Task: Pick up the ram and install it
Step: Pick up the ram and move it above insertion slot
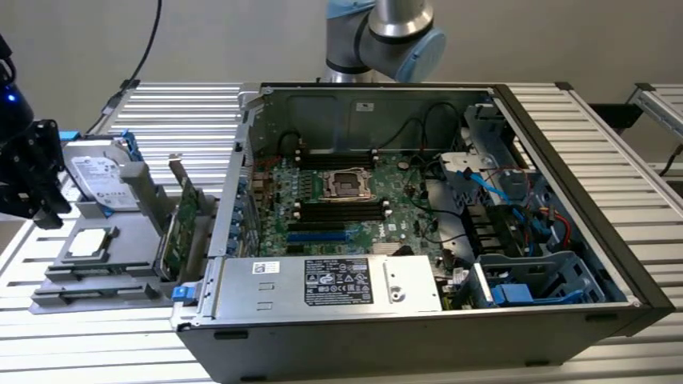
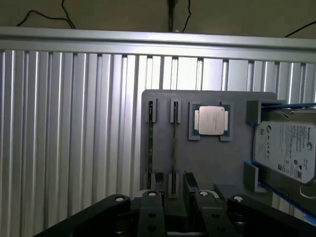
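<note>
I'm looking at a table topped with ribbed aluminium slats, pale grey and faintly shiny, that spans the whole work area. Behind its far edge stands a plain, bare wall in a dull beige-grey. Black cables hang down that wall on the exterior view's left and reach the table's far edge. At the exterior view's right, a second slatted table sits apart, across a dark gap. The light is soft and even. In my wrist view it glares brightest on the slats just below the far rail.
</note>
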`<state>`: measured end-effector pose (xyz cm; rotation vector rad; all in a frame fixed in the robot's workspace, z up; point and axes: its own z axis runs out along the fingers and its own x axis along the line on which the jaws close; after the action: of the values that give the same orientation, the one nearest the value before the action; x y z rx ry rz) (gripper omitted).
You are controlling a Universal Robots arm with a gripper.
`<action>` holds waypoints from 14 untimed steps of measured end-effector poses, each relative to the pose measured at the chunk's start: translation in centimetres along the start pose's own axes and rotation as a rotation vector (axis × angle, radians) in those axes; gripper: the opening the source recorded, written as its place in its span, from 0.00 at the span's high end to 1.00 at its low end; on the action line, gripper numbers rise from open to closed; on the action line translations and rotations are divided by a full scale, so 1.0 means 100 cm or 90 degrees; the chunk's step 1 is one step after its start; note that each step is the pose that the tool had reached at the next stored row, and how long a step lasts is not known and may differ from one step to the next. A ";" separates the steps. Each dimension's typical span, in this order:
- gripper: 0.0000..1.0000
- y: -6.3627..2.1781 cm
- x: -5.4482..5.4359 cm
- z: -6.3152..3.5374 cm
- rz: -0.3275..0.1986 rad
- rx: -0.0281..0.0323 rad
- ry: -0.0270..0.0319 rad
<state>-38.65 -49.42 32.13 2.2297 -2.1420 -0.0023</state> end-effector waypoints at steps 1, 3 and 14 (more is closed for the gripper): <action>0.70 0.0004 0.002 0.0020 0.000 0.0004 -0.0006; 0.70 0.0007 0.004 0.0056 0.000 0.0007 -0.0017; 0.70 0.0004 0.010 0.0259 0.000 0.0011 -0.0030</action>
<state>-38.74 -50.56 29.58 2.2329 -2.1451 -0.0058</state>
